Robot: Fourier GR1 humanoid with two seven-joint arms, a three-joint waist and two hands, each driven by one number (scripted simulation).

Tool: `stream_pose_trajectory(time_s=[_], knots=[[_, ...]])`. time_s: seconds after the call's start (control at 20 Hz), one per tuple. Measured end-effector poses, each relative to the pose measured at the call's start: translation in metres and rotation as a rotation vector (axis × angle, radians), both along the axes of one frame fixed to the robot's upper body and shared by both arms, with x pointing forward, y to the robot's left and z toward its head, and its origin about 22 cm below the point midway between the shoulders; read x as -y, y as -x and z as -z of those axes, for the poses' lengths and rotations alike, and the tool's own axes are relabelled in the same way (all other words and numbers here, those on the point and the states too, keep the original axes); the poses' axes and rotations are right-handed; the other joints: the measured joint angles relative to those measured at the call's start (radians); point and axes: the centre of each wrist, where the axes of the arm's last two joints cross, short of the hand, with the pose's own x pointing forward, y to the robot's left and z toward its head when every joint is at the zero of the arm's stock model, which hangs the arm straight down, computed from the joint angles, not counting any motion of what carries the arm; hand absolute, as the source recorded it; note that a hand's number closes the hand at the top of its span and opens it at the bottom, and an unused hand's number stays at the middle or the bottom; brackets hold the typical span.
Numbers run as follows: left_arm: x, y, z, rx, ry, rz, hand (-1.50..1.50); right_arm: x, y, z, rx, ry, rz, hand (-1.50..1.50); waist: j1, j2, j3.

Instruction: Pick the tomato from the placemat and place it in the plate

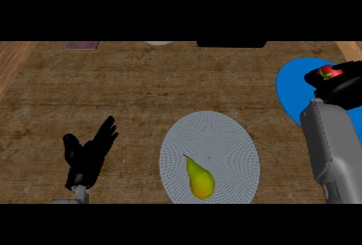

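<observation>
The step in hand is the carrying of the tomato (327, 72) to the plate, at the upper right of the frame. The tomato is red with a small green part, and it sits over the blue plate (290, 91), inside the right hand (348, 88). The black fingers of this hand are curled round the tomato, so only its top side shows between them. The hand is clamped on the fruit and not spread. I cannot tell from this view if the tomato rests on the plate or is still a little above it.

The placemat (212, 134) lies in the lower middle of the frame, to the left of the plate and near to it. It is pale grey, and a yellow-green pear (200, 179) lies on its lower part. The upper part of the placemat is bare.

In my judgement the next move calls for carrying the tomato over the middle of the plate and setting it down. The hand must then open there, so that the tomato does not roll off the rim.

The left hand (88, 153) is at the lower left of the frame above the wooden table (106, 95). Its fingers are straight and apart, it holds nothing, and it is resting.
</observation>
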Motion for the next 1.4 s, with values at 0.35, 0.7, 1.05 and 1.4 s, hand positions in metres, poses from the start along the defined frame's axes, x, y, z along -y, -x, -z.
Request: stream_pose_trajectory(time_s=[0.35,0.7,1.05,1.4], knots=[[-0.006,-0.005,-0.003,-0.007,0.008,0.008,0.00,0.058,0.011,0.014,0.022,-0.014,0.040,1.50,0.003,0.001,0.000],[0.001,-0.003,-0.001,0.001,-0.001,0.009,0.00,0.090,0.021,0.026,-0.132,-0.273,0.093,-1.50,0.010,0.005,0.004],[0.000,-0.004,0.000,0.012,0.006,0.009,0.00,0.104,0.032,0.032,-0.077,-0.329,-0.048,-1.50,0.011,0.007,0.006],[0.002,-0.001,0.000,0.006,0.005,0.001,0.00,0.115,0.044,0.026,0.170,-0.296,-0.107,-1.50,0.006,0.005,0.005]])
